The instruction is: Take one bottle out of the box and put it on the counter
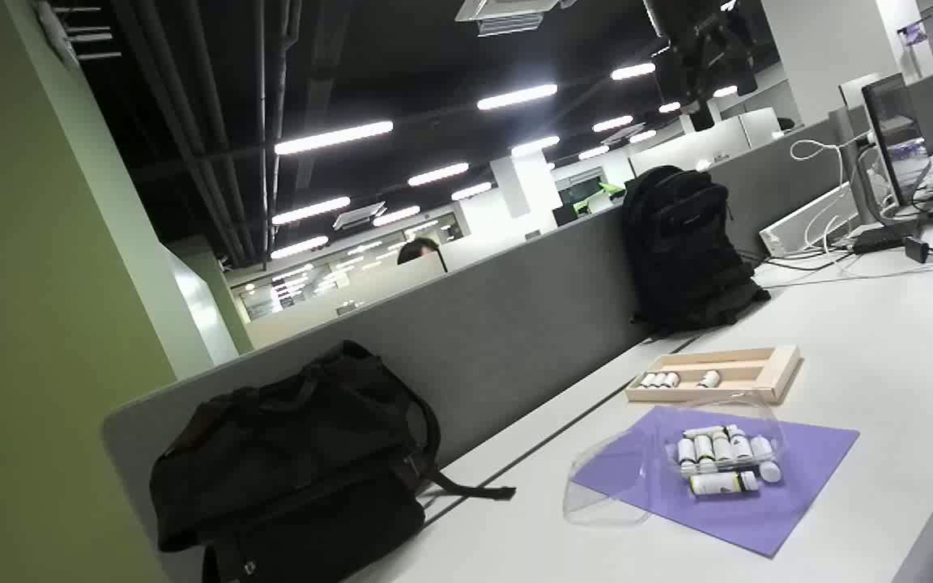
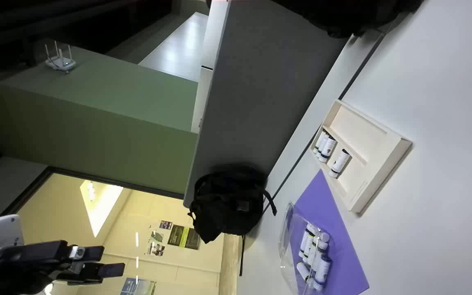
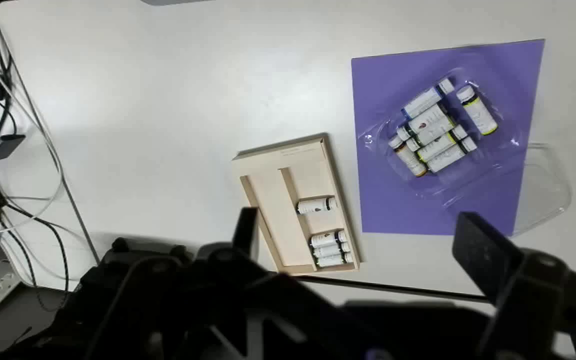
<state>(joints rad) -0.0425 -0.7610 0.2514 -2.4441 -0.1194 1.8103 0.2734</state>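
The tan wooden box (image 1: 781, 374) (image 2: 383, 177) (image 3: 279, 156) lies on the white counter (image 1: 863, 348) (image 2: 445, 82) (image 3: 168, 100). One of its two long compartments holds white-labelled bottles lying down. A single bottle (image 1: 709, 379) (image 2: 339, 162) (image 3: 315, 205) lies apart; three bottles (image 1: 659, 380) (image 2: 327, 147) (image 3: 328, 249) lie side by side at the compartment's end. The other compartment holds nothing. My gripper (image 3: 358, 222) is open and empty, its fingers wide apart, high above the counter. It shows in both exterior views (image 1: 722, 101) (image 2: 112, 259), far from the box.
A purple sheet (image 3: 383, 210) beside the box bears a clear plastic container (image 3: 550, 187) with several bottles (image 3: 430, 122). A backpack (image 1: 677, 251) and a black bag (image 1: 296, 461) stand along the grey partition (image 1: 515, 316). Cables (image 3: 43, 125) and a monitor (image 1: 900, 138) are at one end.
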